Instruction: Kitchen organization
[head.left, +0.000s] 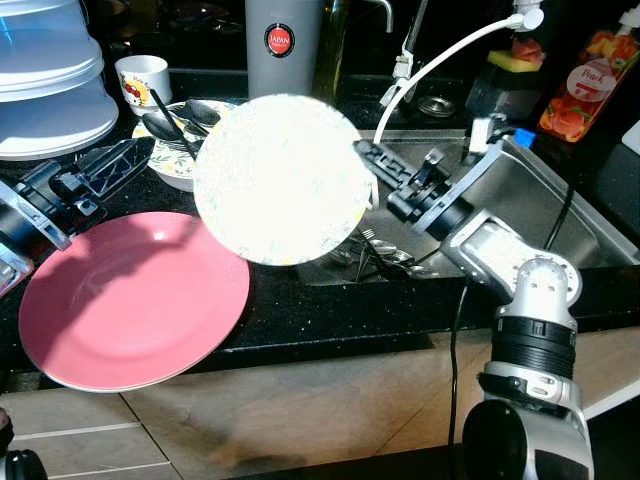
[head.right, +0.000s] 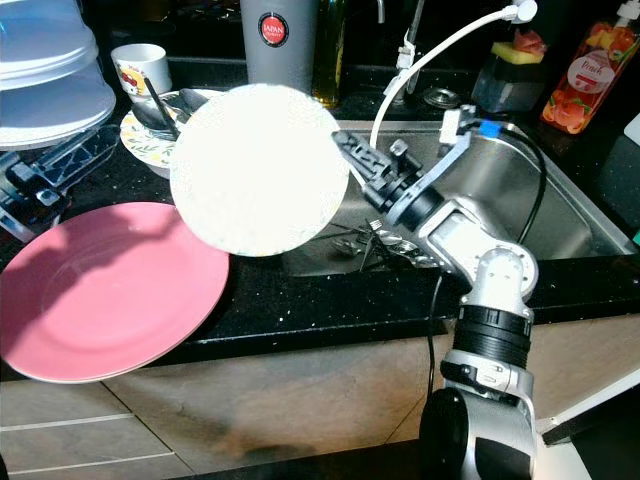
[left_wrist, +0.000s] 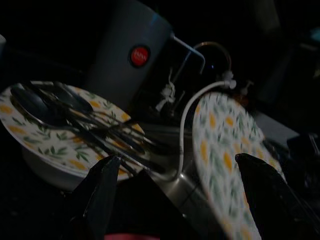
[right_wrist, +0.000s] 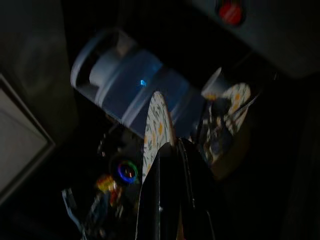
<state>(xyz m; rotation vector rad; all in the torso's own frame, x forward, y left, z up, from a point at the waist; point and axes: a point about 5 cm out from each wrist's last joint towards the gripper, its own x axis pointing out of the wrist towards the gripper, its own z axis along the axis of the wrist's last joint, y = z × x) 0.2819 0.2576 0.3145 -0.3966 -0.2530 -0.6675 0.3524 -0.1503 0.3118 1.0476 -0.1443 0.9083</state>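
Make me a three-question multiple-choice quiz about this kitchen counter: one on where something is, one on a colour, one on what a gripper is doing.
1. Where does the large pink plate lie?
A. In the sink
B. On the black countertop
C. On the grey canister

2. What colour is the round label on the grey canister?
A. Red
B. Green
C. Yellow

3. What is the right gripper doing?
A. Hanging idle
B. Holding a spoon
C. Holding the patterned plate by its edge

Answers:
1 B: the pink plate rests flat on the black countertop, left of the sink.
2 A: the head views show a red disc on the canister.
3 C: the right wrist view shows its fingers closed on the plate's rim, holding it raised and on edge.
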